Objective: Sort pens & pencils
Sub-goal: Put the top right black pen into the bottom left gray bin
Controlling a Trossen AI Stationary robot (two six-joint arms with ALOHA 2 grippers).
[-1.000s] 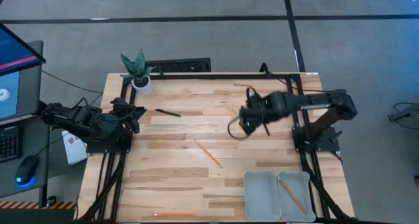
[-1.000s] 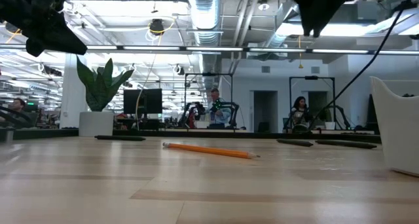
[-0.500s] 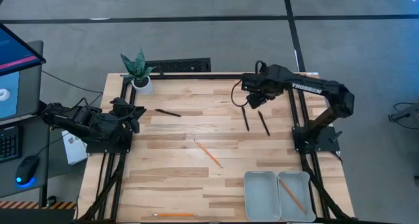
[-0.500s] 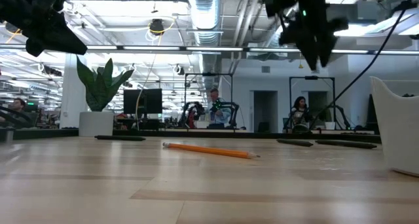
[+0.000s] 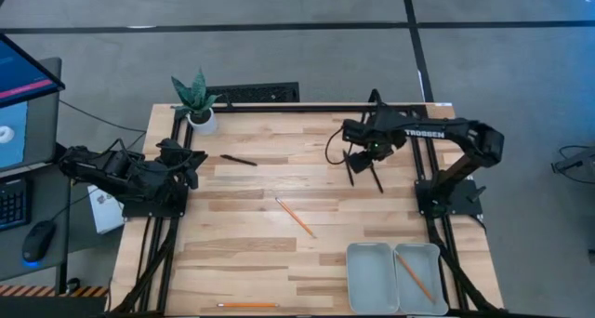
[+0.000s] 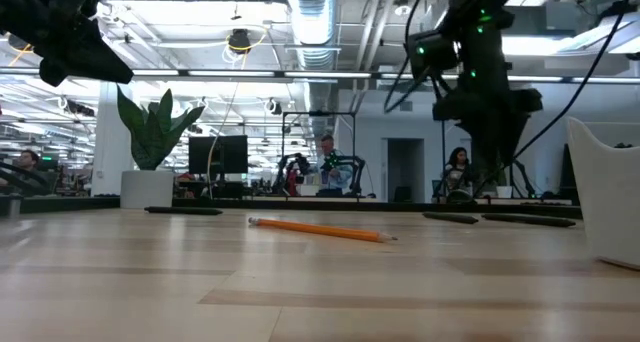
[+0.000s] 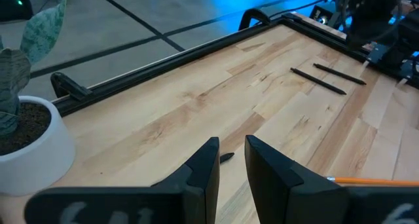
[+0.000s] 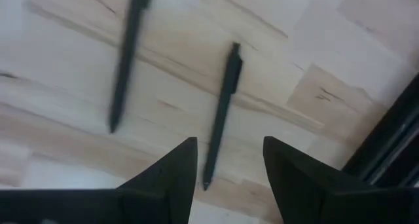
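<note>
Two black pens (image 8: 222,112) (image 8: 127,60) lie side by side on the wood at the table's right far part (image 5: 376,178). My right gripper (image 8: 229,175) hovers open just above them (image 5: 364,155), pointing down, fingers either side of one pen without touching it. A third black pen (image 5: 239,160) lies left of centre, in front of my left gripper (image 7: 231,162), which waits at the left edge with a narrow gap between its fingers. One orange pencil (image 5: 295,217) lies mid-table, another (image 5: 248,305) at the near edge, a third (image 5: 416,277) in the right tray.
Two pale trays (image 5: 372,262) (image 5: 429,255) stand side by side at the near right corner. A potted plant (image 5: 197,104) stands at the far left corner. A black frame rail (image 5: 307,107) runs along the far edge. People sit in the room behind.
My right gripper swung from the table's middle right toward the far edge, then came down over the two black pens. The pens and pencils have stayed where they were.
</note>
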